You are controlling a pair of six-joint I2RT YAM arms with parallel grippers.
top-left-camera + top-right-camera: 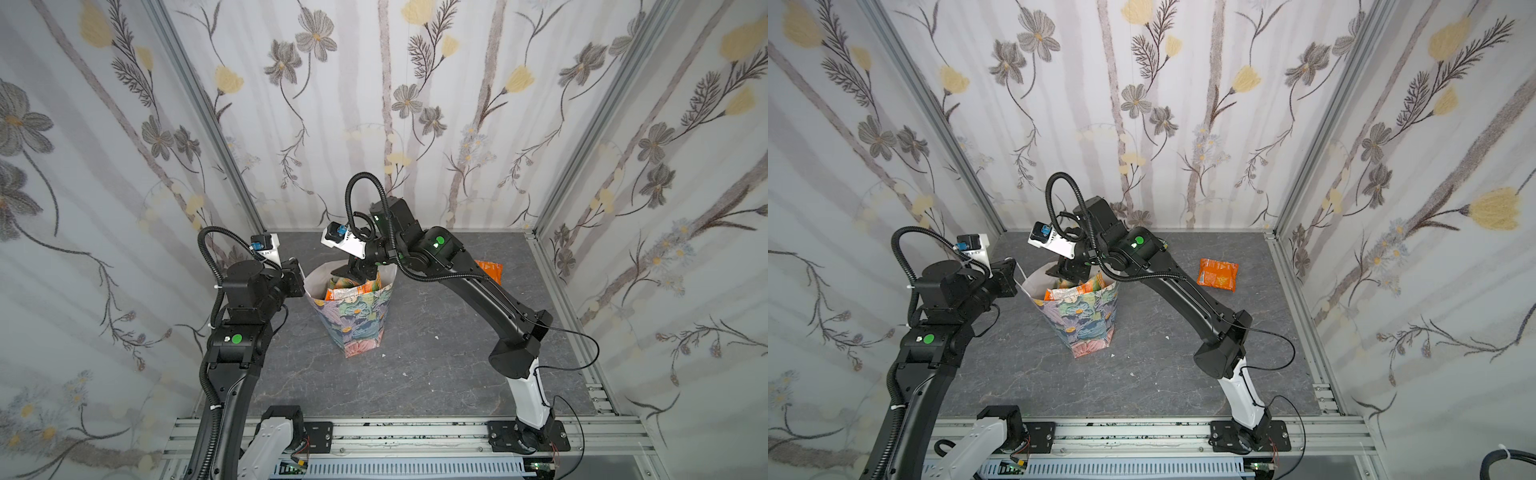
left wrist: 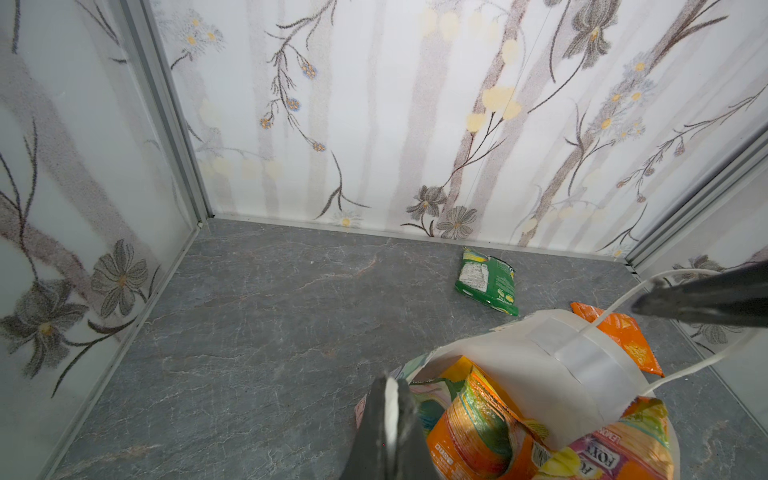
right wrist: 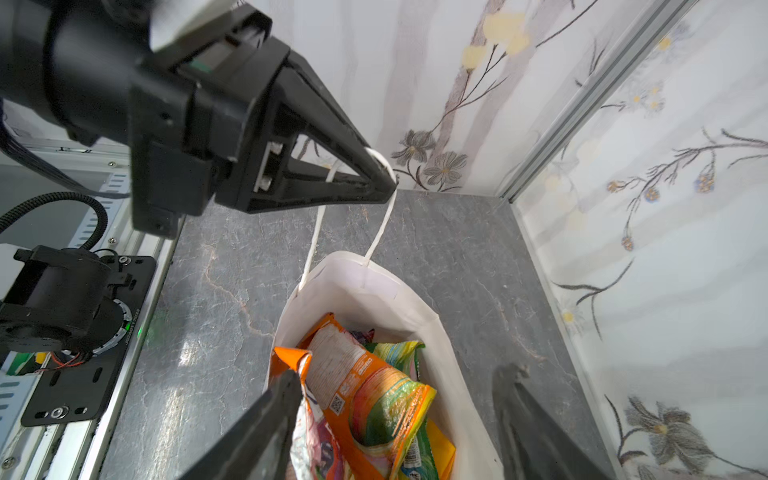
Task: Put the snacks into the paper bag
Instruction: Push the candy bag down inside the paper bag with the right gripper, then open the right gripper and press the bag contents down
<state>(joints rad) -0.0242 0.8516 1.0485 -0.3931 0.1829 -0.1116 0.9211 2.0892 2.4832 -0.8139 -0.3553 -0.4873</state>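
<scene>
The paper bag (image 1: 353, 320) stands upright near the middle of the grey table (image 1: 415, 374), its mouth open and its inside white. It is filled almost to the rim with snacks (image 3: 374, 395) — crinkly orange, yellow-green and pink packets crowded together on edge, one with lettering that begins FOX.

In both top views the left gripper (image 3: 386, 178) sits at the bag's 9 o'clock rim. Its jaws are closed, pinching the white cord handle (image 3: 381, 224), which runs taut from the rim up to the fingertips. The right gripper (image 3: 401, 374) hangs over the mouth from the 12 o'clock side with its jaws spread wide and nothing clasped between them. One finger (image 3: 286, 399) lies against the top corner of an orange packet inside the bag.

Two packets lie outside the bag. An orange packet (image 1: 1219, 274) is flat on the table at about 2 o'clock from the bag, well apart from it. In a top view the right arm (image 1: 490, 299) crosses in front of this packet and covers part of it. A green packet (image 2: 488, 282) lies flat near the back wall beyond the bag — it shows only in the left wrist view, so its clock bearing cannot be told.
</scene>
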